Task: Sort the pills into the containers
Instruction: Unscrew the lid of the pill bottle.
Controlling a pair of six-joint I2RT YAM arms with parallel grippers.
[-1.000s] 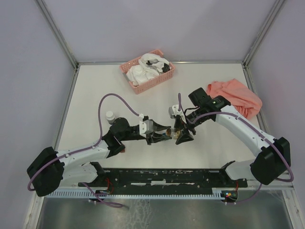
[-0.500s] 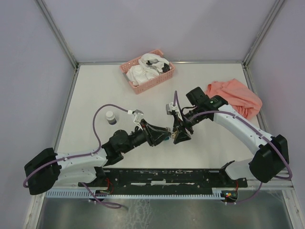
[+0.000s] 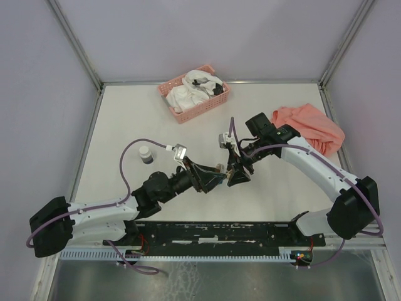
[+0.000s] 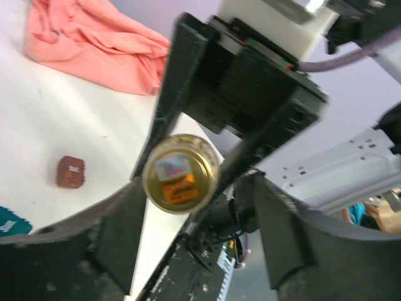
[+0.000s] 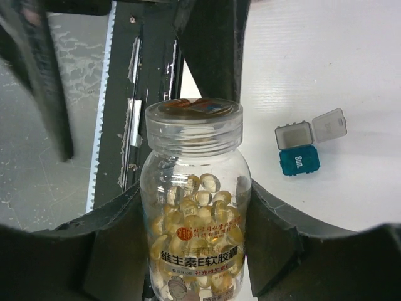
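Your right fingers (image 5: 109, 244) clench one clear plastic jar (image 5: 194, 141) of yellow-amber pills (image 5: 191, 210). Its long axis runs out past their tips, and its gold-topped end faces your left fingers (image 4: 282, 238), which are spread and released. On the white surface (image 5: 326, 63) beyond lie one teal cube box (image 5: 299, 161), one open grey box (image 5: 293, 135) and one dark red box (image 4: 70, 172).

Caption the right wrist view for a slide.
Right gripper clamps a clear jar of golden pills; grey box and teal box sit on the table nearby.

Left pincer (image 3: 215, 178) — just beside right pincer (image 3: 238, 176)
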